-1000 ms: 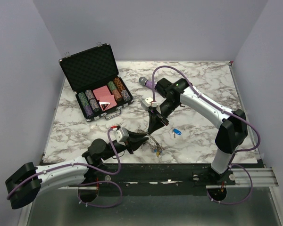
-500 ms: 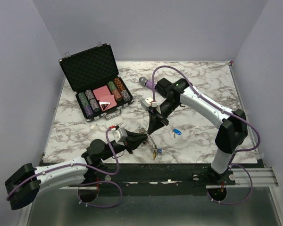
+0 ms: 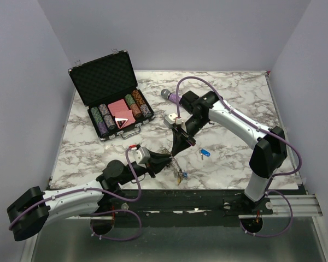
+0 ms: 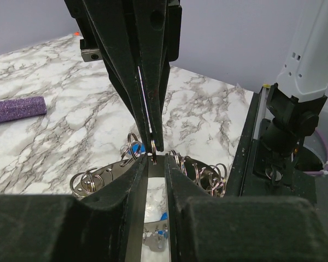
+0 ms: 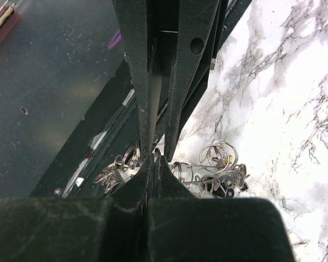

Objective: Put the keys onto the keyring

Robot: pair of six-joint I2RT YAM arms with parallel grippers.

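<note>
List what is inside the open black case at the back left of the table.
The case holds rows of poker chips on either side of red card decks. Its lid is foam-lined. Anything beneath them is covered.

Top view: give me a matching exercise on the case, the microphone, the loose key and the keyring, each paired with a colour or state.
Things:
1. case
2. microphone
3. loose key
4. keyring

Descriptions:
a. silvery
b. blue head
c. black, lid open
d. purple

Pairs: 1-c, 2-d, 3-b, 4-a
</note>
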